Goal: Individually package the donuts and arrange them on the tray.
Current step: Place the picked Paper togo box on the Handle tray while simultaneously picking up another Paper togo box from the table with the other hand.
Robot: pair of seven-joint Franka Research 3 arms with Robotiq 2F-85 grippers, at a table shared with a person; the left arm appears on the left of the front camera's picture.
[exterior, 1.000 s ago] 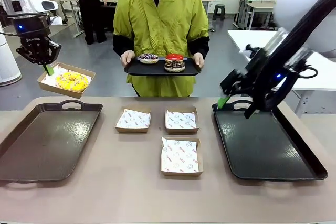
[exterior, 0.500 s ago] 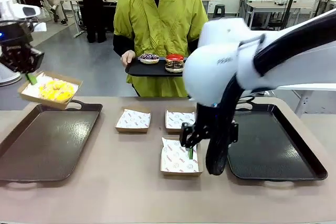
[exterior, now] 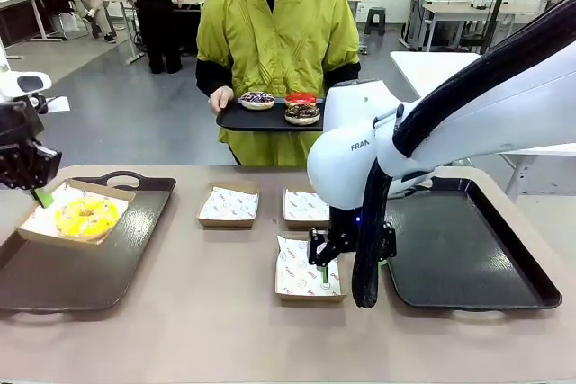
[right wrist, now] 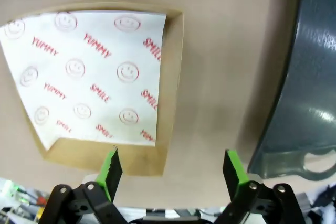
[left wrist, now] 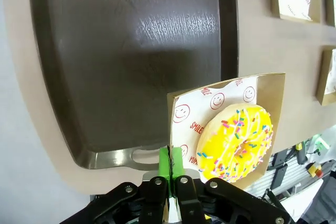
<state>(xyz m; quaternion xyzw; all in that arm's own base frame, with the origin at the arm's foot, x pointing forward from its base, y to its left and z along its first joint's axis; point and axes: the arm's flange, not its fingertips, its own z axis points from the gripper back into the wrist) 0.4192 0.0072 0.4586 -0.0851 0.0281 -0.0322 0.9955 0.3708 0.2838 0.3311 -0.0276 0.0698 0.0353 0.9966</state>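
Tabletop (exterior: 225, 312): one yellow-iced donut (exterior: 85, 218) boxed, its carton (exterior: 112, 193) pinched by left tool (exterior: 40, 197) over left tray (exterior: 108, 263); right tool (right wrist: 173, 174) spread above empty carton (right wrist: 168, 77); three donuts (exterior: 257, 99) unpackaged on person's tray (exterior: 229, 120).

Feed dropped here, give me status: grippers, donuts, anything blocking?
Left gripper shut on the box holding the yellow donut, over the left tray. Right gripper open above the near empty box. Three donuts on the person's tray. Nothing blocking seen.
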